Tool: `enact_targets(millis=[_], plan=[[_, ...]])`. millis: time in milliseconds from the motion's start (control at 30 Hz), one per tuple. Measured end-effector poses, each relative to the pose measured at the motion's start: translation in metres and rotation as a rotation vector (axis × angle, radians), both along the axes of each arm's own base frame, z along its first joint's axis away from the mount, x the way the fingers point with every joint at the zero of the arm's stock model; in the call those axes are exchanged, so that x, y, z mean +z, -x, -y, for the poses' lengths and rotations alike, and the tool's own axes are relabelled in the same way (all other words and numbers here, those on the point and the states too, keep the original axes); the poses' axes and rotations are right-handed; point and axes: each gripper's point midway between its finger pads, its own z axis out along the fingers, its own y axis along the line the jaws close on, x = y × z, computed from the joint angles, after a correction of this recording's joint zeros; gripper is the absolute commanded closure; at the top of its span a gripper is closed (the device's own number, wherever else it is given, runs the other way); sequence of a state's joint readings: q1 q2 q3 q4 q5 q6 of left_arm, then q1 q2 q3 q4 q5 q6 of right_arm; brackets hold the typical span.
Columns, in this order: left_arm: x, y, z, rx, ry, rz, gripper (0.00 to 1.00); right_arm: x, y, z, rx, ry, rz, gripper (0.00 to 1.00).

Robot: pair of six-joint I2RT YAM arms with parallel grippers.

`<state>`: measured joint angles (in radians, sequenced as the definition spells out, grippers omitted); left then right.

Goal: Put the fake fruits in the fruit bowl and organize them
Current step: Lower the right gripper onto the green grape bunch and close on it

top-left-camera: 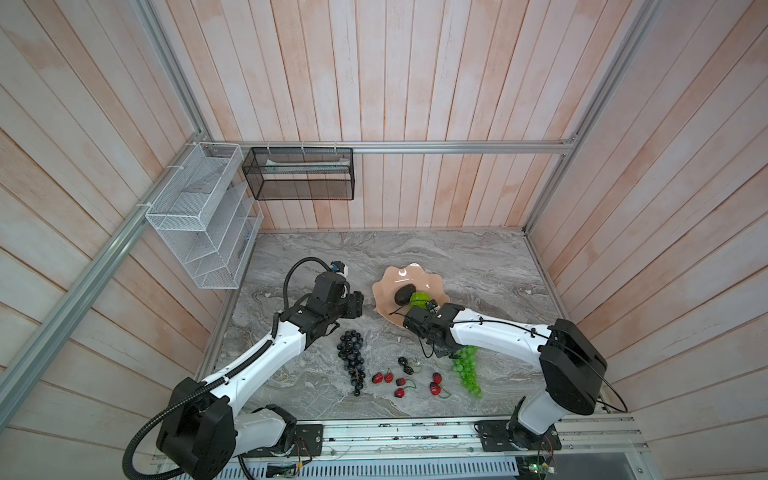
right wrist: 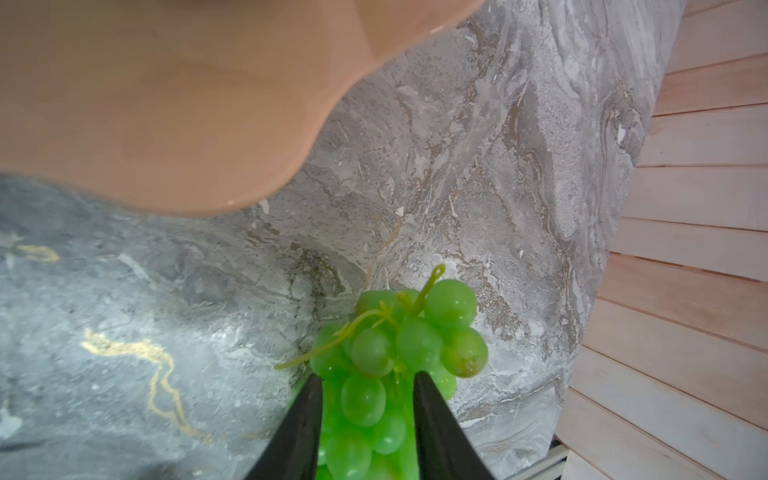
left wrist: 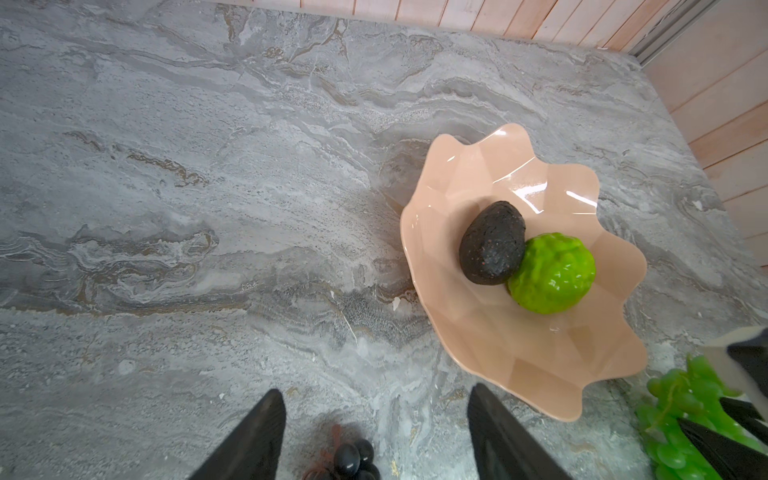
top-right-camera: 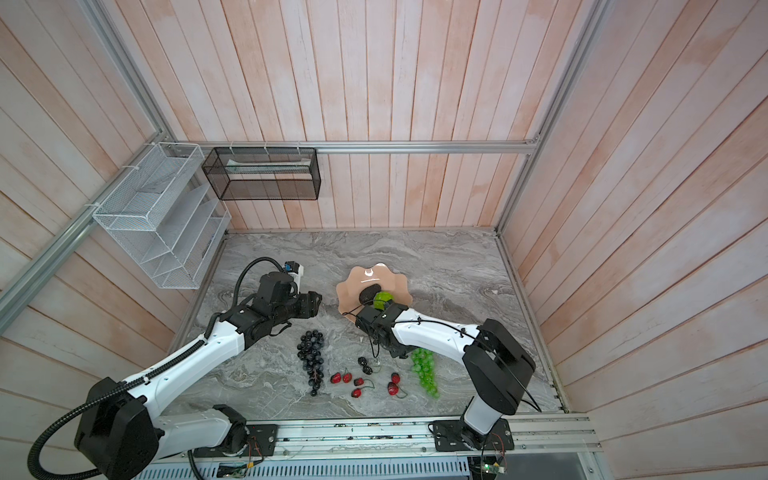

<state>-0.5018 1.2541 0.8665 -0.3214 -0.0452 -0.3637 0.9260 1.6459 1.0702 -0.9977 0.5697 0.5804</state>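
The peach-pink fruit bowl (top-left-camera: 399, 276) (left wrist: 498, 353) holds the black avocado (top-left-camera: 404, 294) (left wrist: 492, 243) and, touching it, the bright green knobbly fruit (top-left-camera: 419, 298) (left wrist: 552, 272). On the table in front of the bowl, my right gripper (right wrist: 368, 380) is closing on the translucent green grape bunch (right wrist: 399, 345) (top-left-camera: 467, 370), its fingers on both sides near the stem end. My left gripper (left wrist: 376, 395) (top-left-camera: 357, 305) hangs open and empty left of the bowl. It is just above the top of the dark purple grape bunch (top-left-camera: 351, 353) (left wrist: 353, 457).
Red cherries (top-left-camera: 382, 377) and a black pair (top-left-camera: 405, 363) lie scattered on the marble table between the two grape bunches. A white wire rack (top-left-camera: 199, 232) and a black mesh basket (top-left-camera: 299, 174) hang on the walls at the back left.
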Motion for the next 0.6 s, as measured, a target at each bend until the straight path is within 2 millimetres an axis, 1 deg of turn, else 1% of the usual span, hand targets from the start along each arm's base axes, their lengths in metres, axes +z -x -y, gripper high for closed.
enact_targets(millis=[167, 233, 433, 500, 600], plan=[[0.0, 0.0, 0.001, -0.006, 0.007, -0.003, 0.28, -0.006, -0.002, 0.003, -0.001, 0.037, -0.001, 0.73], [0.0, 0.0, 0.001, -0.006, 0.007, -0.003, 0.28, -0.006, -0.003, 0.004, -0.006, 0.046, 0.007, 0.8], [0.0, 0.0, 0.001, -0.007, 0.009, -0.005, 0.28, -0.001, -0.008, 0.016, -0.049, 0.066, 0.032, 0.87], [0.0, 0.001, 0.001, -0.009, 0.011, -0.005, 0.28, 0.002, -0.011, 0.02, -0.071, 0.056, 0.042, 0.93], [0.001, 0.001, 0.002, -0.012, 0.014, -0.005, 0.28, 0.012, -0.016, 0.027, -0.111, 0.017, 0.066, 0.96]])
